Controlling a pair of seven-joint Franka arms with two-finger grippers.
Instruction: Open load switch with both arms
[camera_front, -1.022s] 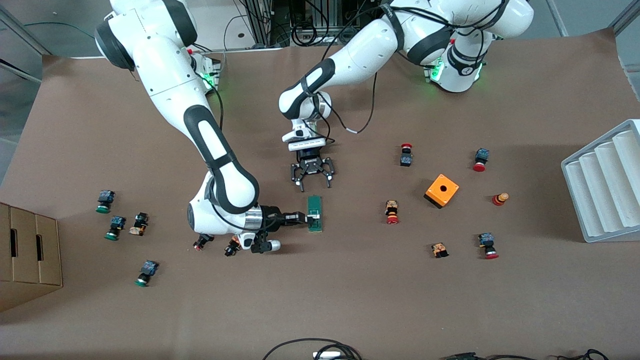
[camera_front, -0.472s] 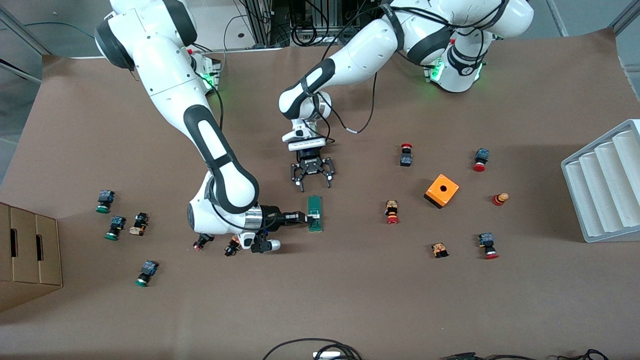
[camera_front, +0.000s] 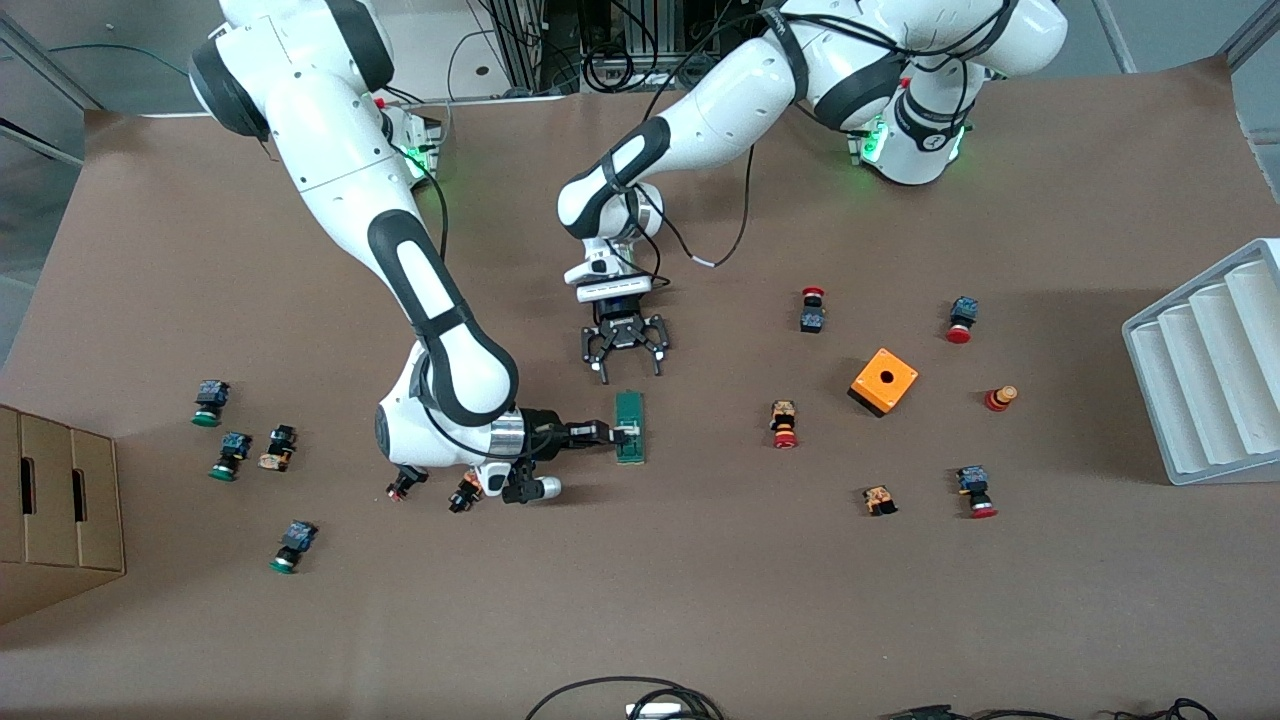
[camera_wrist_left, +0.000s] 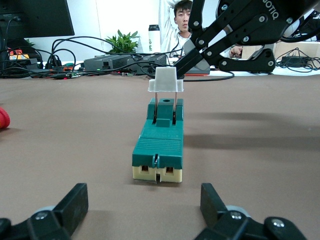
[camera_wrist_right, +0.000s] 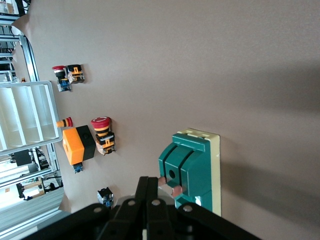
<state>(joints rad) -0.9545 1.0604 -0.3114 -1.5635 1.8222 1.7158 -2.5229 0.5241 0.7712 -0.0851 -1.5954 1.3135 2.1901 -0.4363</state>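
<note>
Lying on table, load switch (camera_front: 630, 426), white handle pinched by closed right pincer (camera_front: 618, 432); open left pincer (camera_front: 627, 371) beside.

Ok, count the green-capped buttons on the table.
3 green-capped buttons, all near the cardboard box: one farthest from the front camera, one slightly nearer, one nearest. The right arm may hide others.

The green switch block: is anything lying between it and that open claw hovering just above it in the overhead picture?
Nothing visible. Bare brown table separates the left tool, its fingers open, from the load switch. The only other thing at the switch is the right tool, shut at its white handle from the right arm's end.
</note>
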